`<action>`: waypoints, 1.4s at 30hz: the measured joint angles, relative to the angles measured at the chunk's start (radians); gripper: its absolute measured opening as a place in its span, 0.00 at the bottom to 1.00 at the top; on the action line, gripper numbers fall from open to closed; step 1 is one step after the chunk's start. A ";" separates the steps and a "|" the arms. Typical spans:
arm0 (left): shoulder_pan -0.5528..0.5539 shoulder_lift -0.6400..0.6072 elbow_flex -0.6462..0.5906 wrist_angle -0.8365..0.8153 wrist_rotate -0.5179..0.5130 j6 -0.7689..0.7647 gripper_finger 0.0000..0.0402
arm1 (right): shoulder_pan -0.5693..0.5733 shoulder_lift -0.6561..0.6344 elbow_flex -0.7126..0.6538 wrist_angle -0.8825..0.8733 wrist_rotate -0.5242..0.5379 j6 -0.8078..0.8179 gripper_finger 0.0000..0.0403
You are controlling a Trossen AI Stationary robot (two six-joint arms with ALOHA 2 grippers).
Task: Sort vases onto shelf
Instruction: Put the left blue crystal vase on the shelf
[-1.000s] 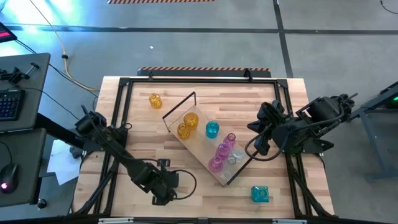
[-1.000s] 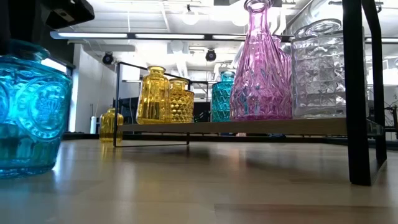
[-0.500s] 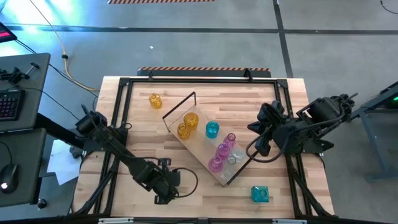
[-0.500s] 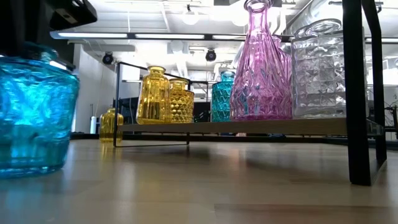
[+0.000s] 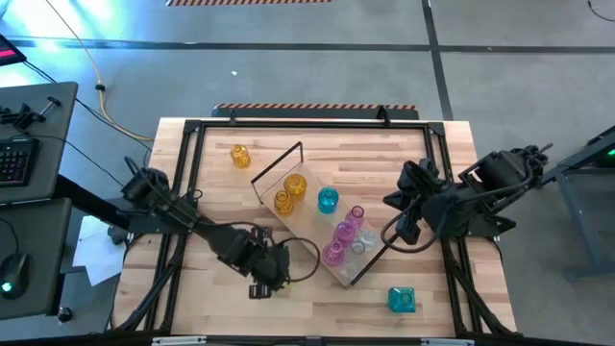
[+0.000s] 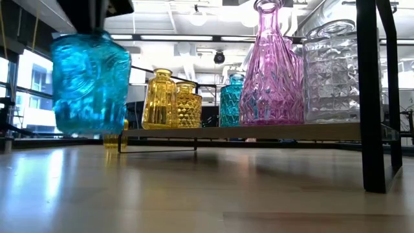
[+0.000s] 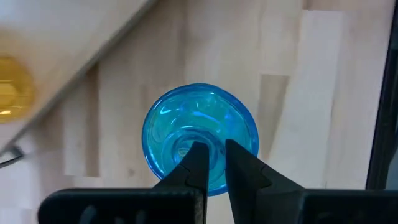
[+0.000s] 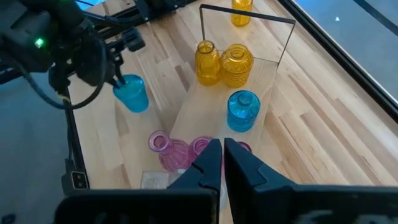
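Teal vase (image 6: pixel 89 83): you have it pinched by the rim in the left gripper (image 7: pixel 211 163), lifted clear of the tabletop (image 6: pixel 207 194), near the shelf (image 5: pixel 317 226). The shelf carries two amber vases (image 5: pixel 288 192), a teal one (image 5: pixel 328 200), three pink (image 5: pixel 338 242) and two clear ones. Your right gripper (image 8: pixel 222 163) waits beside the shelf, fingers closed on nothing.

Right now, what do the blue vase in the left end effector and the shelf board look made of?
Blue vase: likely glass, translucent, glossy, with embossed relief. Shelf: pale board, probably wood, matte, in a thin black frame that looks like metal.
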 joint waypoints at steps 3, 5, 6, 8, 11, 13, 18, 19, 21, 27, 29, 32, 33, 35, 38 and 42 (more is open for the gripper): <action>0.024 0.000 0.049 -0.023 -0.002 0.030 0.05 | 0.006 0.000 0.000 0.000 -0.001 0.000 0.00; 0.044 -0.003 0.077 -0.026 -0.003 0.057 0.05 | 0.006 0.000 0.000 0.000 -0.001 0.000 0.00; 0.053 -0.003 0.091 -0.029 -0.006 0.071 0.05 | 0.006 0.000 0.000 0.000 -0.001 0.000 0.00; 0.074 -0.003 0.117 -0.030 -0.017 0.096 0.05 | 0.006 0.000 0.000 0.000 -0.002 0.000 0.00; 0.111 -0.003 0.149 -0.030 -0.028 0.141 0.05 | 0.006 0.000 0.000 0.000 -0.001 -0.008 0.00; 0.138 -0.003 0.163 -0.037 -0.033 0.171 0.05 | 0.006 0.000 0.000 0.000 -0.001 -0.008 0.00; 0.210 -0.003 0.190 -0.034 -0.052 0.233 0.05 | 0.006 0.000 0.000 0.000 -0.001 -0.011 0.00; 0.224 -0.003 0.192 -0.031 -0.053 0.241 0.05 | 0.006 0.000 0.000 0.000 -0.002 -0.011 0.00; 0.249 -0.003 0.192 -0.021 -0.053 0.264 0.05 | 0.006 0.000 0.000 0.000 -0.001 -0.011 0.00; 0.313 0.001 0.192 -0.012 -0.042 0.327 0.05 | 0.006 0.000 0.000 0.000 0.007 -0.027 0.00; 0.329 0.002 0.192 -0.002 -0.016 0.334 0.05 | 0.006 0.000 0.000 0.000 0.007 -0.034 0.00; 0.341 0.002 0.192 0.055 -0.010 0.360 0.05 | 0.006 0.000 0.000 0.000 0.008 -0.034 0.00; 0.346 0.002 0.192 0.068 -0.010 0.367 0.05 | 0.006 0.000 0.000 0.000 0.008 -0.034 0.00; 0.357 0.002 0.192 0.085 -0.005 0.367 0.05 | 0.006 0.000 0.000 0.000 0.008 -0.034 0.00; 0.373 0.010 0.194 0.089 0.003 0.361 0.05 | 0.006 0.000 0.000 0.000 0.008 -0.034 0.00; 0.379 0.043 0.194 0.078 0.010 0.376 0.05 | 0.006 0.000 0.000 0.000 0.009 -0.035 0.00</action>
